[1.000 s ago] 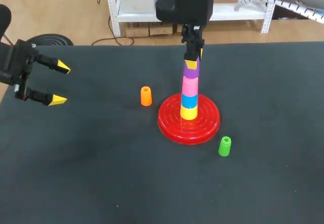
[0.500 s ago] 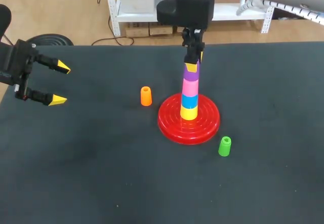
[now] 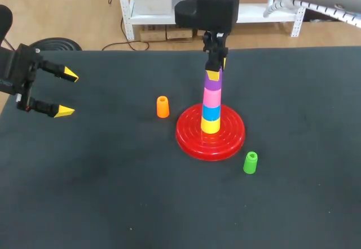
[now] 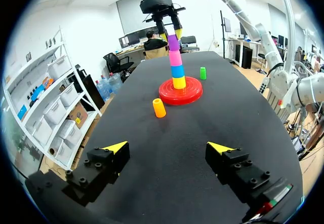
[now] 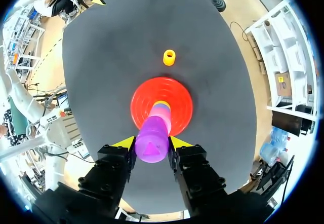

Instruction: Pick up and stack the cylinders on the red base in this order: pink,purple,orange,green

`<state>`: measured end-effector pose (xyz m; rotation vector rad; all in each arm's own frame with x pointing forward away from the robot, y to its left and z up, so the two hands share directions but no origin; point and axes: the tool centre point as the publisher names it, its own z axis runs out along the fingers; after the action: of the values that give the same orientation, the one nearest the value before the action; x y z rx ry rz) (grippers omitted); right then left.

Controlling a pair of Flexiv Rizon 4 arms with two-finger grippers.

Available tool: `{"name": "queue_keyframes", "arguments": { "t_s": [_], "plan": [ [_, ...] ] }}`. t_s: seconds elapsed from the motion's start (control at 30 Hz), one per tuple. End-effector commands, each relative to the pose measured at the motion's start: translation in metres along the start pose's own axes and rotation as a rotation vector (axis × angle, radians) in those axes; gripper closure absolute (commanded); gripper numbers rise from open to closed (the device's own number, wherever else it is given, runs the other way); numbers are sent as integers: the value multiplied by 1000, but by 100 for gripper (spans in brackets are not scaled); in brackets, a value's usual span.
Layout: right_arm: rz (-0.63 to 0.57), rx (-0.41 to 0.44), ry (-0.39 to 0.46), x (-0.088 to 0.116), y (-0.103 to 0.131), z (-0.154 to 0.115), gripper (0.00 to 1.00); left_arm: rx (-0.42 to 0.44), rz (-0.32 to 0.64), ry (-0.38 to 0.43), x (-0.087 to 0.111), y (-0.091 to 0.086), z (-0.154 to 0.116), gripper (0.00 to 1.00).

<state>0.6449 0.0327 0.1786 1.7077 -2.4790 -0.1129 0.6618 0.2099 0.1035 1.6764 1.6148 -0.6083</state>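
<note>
**Six cylinders, four of them stacked**

Six cylinders in all, one red base (image 3: 227, 143) and two grippers on the black table (image 3: 113, 192). Four stand in a column on the base, from the bottom up: yellow cylinder (image 3: 210, 125), blue cylinder (image 3: 211, 112), pink cylinder (image 3: 211, 97), purple cylinder (image 3: 212, 81). My right gripper (image 5: 153, 143) is straight above, its fingers clamped on the purple cylinder from two sides.

In the head view those fingers cover the purple top. From the right wrist the purple cylinder hides only part of the stack under it – much of the pink and thin rims of blue and yellow show.

Two lie loose and upright: the orange cylinder (image 3: 162, 107) just beside the base on its left, the green cylinder (image 3: 250, 163) near its front edge. My left gripper (image 3: 67, 93) hangs well apart at the table's left side – fingers wide, holding nothing.
</note>
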Motion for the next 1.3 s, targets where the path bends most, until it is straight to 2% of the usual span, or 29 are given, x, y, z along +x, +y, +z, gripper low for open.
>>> {"name": "queue_keyframes", "arguments": {
  "t_s": [0.03, 0.43, 0.87, 1.3],
  "plan": [
    [-1, 3, -5, 1, 1, 6, 100, -2, 2, -1, 1, -1, 0, 0],
    [7, 13, -14, 2, 1, 10, 100, -2, 2, -1, 1, -1, 0, 0],
    [9, 54, -21, 3, 1, -7, 100, -2, 2, -1, 1, -1, 0, 0],
    [10, 40, -25, 1, 0, 2, 100, -2, 2, -1, 1, -1, 0, 0]
  ]
}}
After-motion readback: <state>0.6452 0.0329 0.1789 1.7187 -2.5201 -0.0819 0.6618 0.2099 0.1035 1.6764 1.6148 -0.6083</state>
